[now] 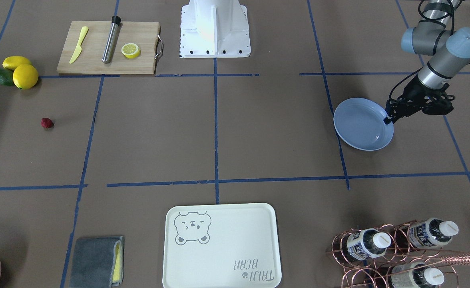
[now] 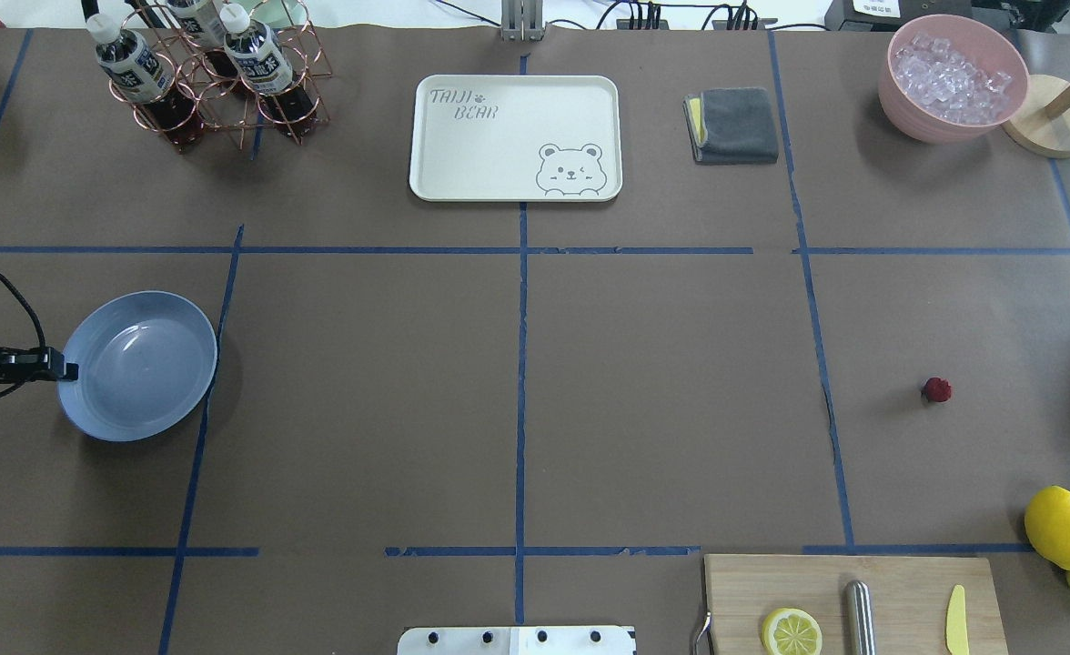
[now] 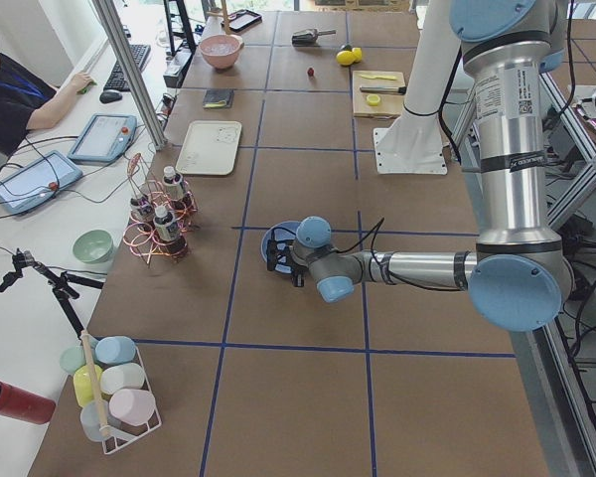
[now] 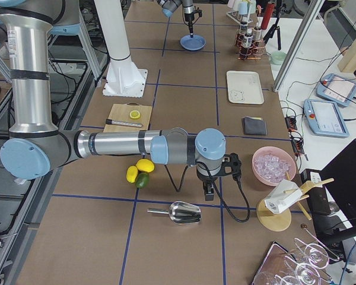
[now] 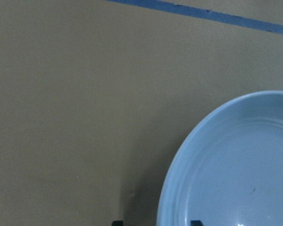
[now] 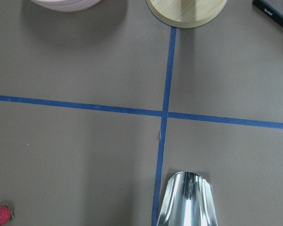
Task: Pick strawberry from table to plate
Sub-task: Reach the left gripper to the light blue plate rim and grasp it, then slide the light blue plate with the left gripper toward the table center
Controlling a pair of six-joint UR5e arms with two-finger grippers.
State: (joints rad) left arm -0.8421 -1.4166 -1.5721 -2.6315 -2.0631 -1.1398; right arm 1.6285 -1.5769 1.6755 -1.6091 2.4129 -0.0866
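The strawberry [image 1: 47, 123] [image 2: 935, 390] is a tiny dark-red fruit lying alone on the brown table [image 1: 259, 132], near the lemons on my right side. It also shows at the bottom-left corner of the right wrist view [image 6: 1, 215]. The light-blue plate [image 1: 359, 124] [image 2: 135, 364] [image 5: 236, 165] rests far across the table on my left side. My left gripper [image 1: 387, 119] [image 2: 69, 368] [image 5: 155, 223] is closing, its two fingertips standing either side of the plate's rim. My right gripper [image 4: 207, 191] hangs low over the table near the strawberry; I cannot tell whether it is open or shut.
A metal scoop [image 6: 188, 200] lies close to the right wrist. Lemons [image 2: 1060, 526], a cutting board [image 1: 107, 48] with a half lemon, a bear-print tray [image 1: 219, 246], a bottle rack [image 1: 395, 248], a grey cloth [image 2: 735, 125] and a pink bowl of ice [image 2: 953, 77] ring the table.
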